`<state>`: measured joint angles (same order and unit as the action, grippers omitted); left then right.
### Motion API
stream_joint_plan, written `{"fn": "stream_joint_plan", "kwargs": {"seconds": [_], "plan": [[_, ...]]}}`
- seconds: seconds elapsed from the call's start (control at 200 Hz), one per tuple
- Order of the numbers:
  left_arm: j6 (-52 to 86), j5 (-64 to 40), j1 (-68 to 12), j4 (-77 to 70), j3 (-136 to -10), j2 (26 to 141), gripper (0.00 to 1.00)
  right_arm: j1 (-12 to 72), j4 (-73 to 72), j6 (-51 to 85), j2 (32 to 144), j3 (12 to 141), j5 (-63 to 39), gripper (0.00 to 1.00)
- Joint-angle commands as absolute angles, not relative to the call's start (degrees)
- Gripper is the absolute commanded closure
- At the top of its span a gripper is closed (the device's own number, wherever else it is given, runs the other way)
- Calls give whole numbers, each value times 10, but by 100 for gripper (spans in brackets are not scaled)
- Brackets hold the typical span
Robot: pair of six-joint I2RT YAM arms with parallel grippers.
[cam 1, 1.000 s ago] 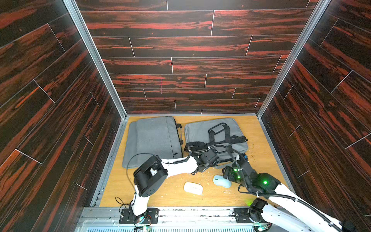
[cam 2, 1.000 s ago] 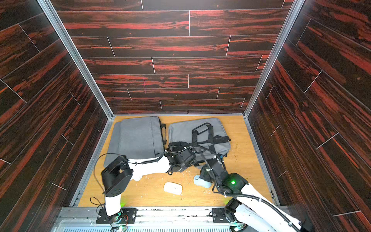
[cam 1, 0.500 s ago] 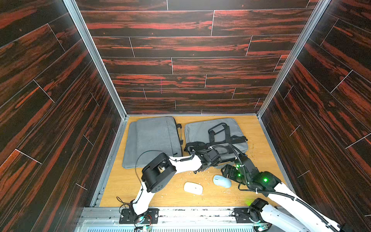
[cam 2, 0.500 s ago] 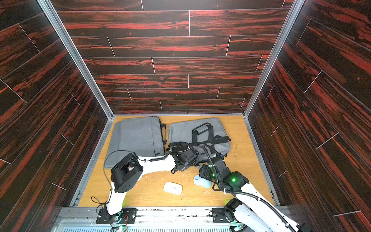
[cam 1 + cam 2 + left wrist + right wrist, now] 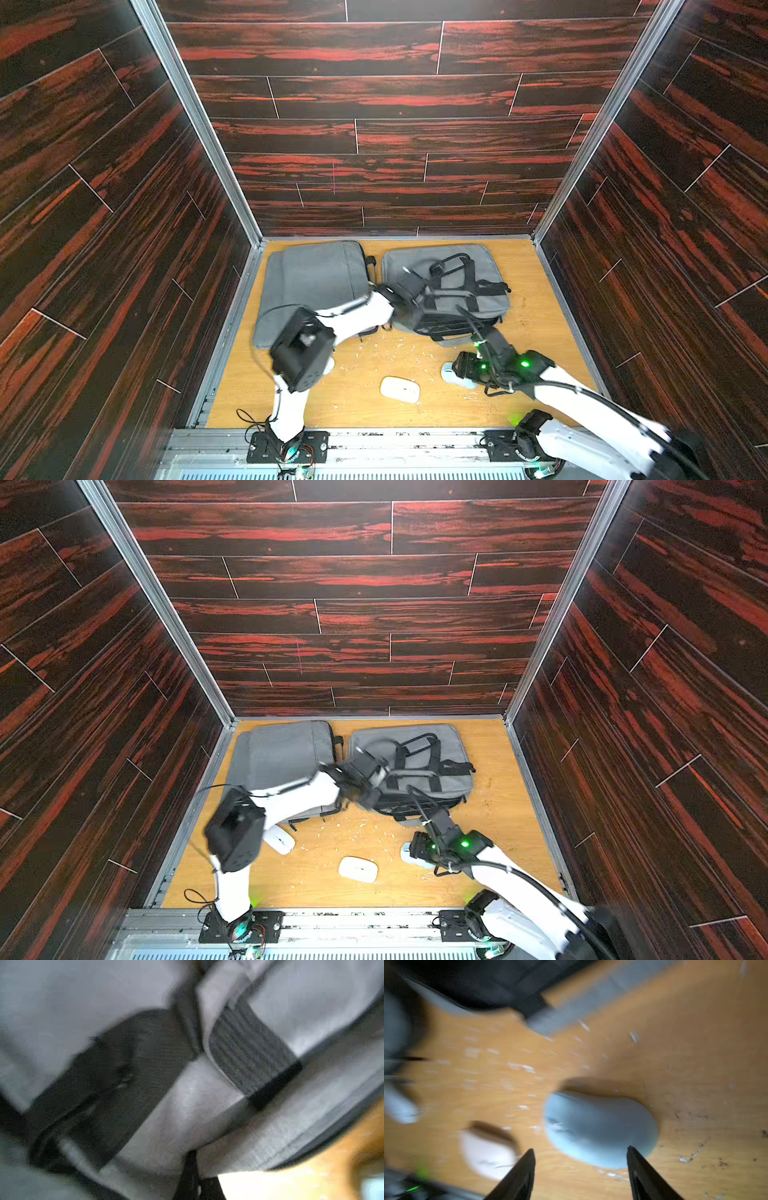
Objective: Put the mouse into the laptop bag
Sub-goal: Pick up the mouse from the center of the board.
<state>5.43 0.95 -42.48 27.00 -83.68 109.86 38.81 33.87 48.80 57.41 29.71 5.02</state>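
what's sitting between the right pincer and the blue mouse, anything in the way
Nothing visible does. The right pincer hangs open directly over the blue mouse, with no object in the gap. The white mouse lies to one side, apart from it and off the line of approach.

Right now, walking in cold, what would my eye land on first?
Probably the right gripper, jaws open, poised over a rounded pale blue computer mouse on the wooden floor, a flat white mouse beside it. Behind lie a plain grey fabric laptop bag and a grey fabric laptop bag with black straps, side by side.
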Motion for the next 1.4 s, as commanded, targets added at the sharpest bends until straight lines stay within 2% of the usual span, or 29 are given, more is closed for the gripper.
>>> {"fn": "stream_joint_plan", "kwargs": {"seconds": [0.0,0.175,0.205,0.235,0.361,0.501,0.646,0.842,1.132,1.398], "plan": [[93,-61,-424,257,-835,1049,100,391,338,481,591,289,59,26],[104,-76,-421,250,-829,1044,100,397,307,491,578,257,26,23],[104,-76,-420,248,-827,1045,100,405,292,496,576,250,14,4],[104,-77,-419,249,-828,1046,100,415,276,503,576,243,5,2],[108,-80,-415,248,-831,1050,100,472,238,519,603,249,16,2],[109,-87,-412,249,-835,1051,100,525,238,496,687,301,64,2],[111,-90,-410,246,-830,1045,100,555,317,459,749,377,161,2],[112,-94,-407,240,-822,1038,100,556,418,408,776,421,266,2],[116,-113,-401,239,-825,1032,100,552,288,300,833,417,190,2],[119,-134,-398,235,-826,1036,100,535,192,259,865,411,114,4]]}}
